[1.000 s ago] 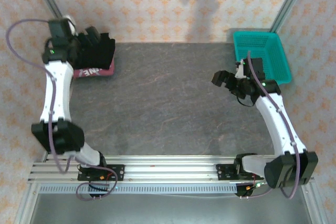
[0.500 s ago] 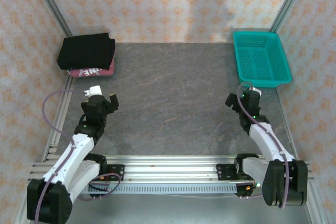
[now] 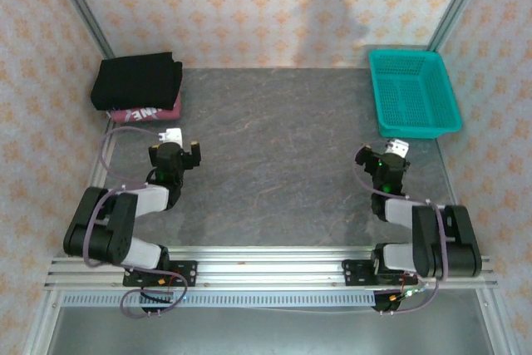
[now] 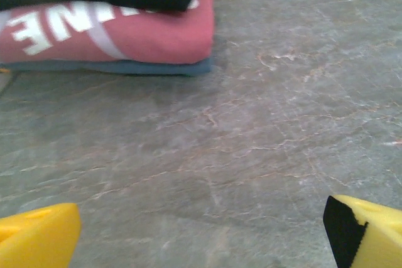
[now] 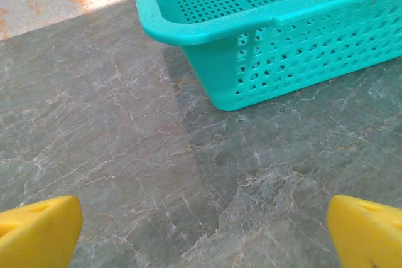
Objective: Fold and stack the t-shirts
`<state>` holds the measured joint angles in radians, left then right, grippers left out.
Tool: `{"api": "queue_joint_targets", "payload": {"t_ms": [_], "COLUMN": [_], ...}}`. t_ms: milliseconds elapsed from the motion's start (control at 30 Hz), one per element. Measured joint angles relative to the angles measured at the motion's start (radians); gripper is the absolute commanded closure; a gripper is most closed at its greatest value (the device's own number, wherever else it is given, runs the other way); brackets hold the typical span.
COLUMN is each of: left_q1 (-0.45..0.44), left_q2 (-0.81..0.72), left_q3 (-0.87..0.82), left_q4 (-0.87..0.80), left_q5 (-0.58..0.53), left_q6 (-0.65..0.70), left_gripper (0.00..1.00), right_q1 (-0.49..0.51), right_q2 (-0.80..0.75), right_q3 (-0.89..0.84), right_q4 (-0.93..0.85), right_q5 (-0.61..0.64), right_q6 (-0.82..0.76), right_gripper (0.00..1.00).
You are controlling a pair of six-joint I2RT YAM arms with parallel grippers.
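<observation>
Stack looks done: black shirt (image 3: pixel 137 81) sits folded on red shirt (image 3: pixel 156 113) at the table's (image 3: pixel 274 147) 10 o'clock corner, with the red edge and its white lettering poking out on the stack's 5 o'clock side. Left gripper (image 4: pixel 201 243) is at 8 o'clock and right gripper (image 5: pixel 201 236) at 4 o'clock near the basket (image 5: pixel 207 29); both have fingers spread wide, empty, well apart from cloth. My read: the step in hand is parking. Fold arms toward the bases over bare table, no sweep toward 10 o'clock. Bluish strip under the red, can't tell what. Black overhangs red unevenly; square it only if alignment matters.
</observation>
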<state>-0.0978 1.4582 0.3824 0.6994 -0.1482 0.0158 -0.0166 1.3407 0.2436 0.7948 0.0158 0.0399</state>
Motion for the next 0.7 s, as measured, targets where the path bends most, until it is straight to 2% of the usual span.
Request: {"api": "queue_joint_targets", "payload": {"t_ms": [100,167,367,700], "left_q1": [0.035,0.074,0.09,0.065], "left_q2": [0.038,0.037,0.037,0.037], "left_q3": [-0.006,-0.005,-0.002,0.012], "left_q4": [0.032,0.037,0.046,0.047], "left_q5": [0.042,0.058,0.063,0.059], "left_q6": [-0.004,-0.019,-0.033,-0.033], "left_gripper": [0.0,0.0,0.0,0.0], "right_q1": [0.0,0.001,0.029,0.045], "right_q2": [0.153,0.207,0.205,0.203], "right_q3": [0.01,0.04,0.129,0.064], "right_q4": [0.138,0.111,0.096,0.167], "right_q5": [0.008,0.011,0.046,0.145], "right_q6": [-0.008,-0.016,-0.033,-0.038], "right_gripper": [0.01,0.01,0.01,0.01]}}
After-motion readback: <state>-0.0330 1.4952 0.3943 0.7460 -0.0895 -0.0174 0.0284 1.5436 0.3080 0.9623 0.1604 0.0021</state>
